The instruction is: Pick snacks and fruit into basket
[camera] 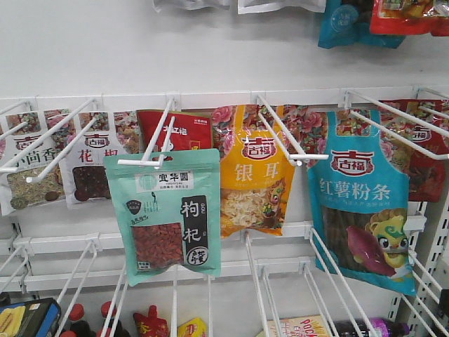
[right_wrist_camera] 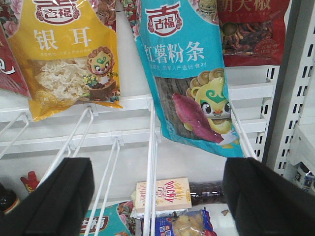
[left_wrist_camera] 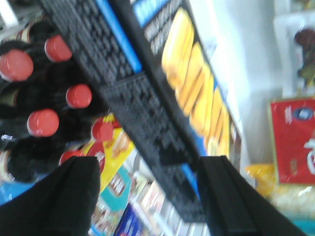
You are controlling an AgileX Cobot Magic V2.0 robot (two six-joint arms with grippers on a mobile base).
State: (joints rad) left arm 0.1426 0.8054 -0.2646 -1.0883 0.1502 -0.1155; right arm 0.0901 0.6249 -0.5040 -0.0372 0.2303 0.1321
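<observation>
Snack pouches hang from white wire hooks on a shelf wall. A teal-green pouch (camera: 165, 210) with a window of red berries hangs front and centre. Right of it are a yellow pouch (camera: 256, 172) (right_wrist_camera: 69, 59) and a blue pouch (camera: 365, 210) (right_wrist_camera: 189, 73) with a sweet-potato picture. My right gripper (right_wrist_camera: 157, 201) is open, low in front of these two, holding nothing. My left gripper (left_wrist_camera: 152, 196) is open and empty too, close to a black-and-blue pack (left_wrist_camera: 162, 98); that view is blurred. No fruit or basket is in view. Neither gripper shows in the front view.
White wire hooks (camera: 287, 137) stick out toward me at pouch height, with more (right_wrist_camera: 150, 162) below. Red-capped dark bottles (left_wrist_camera: 42, 123) stand on the lower shelf at left. A Pocky box (right_wrist_camera: 165, 194) and other packs lie beneath. A slotted shelf upright (right_wrist_camera: 290, 98) borders the right.
</observation>
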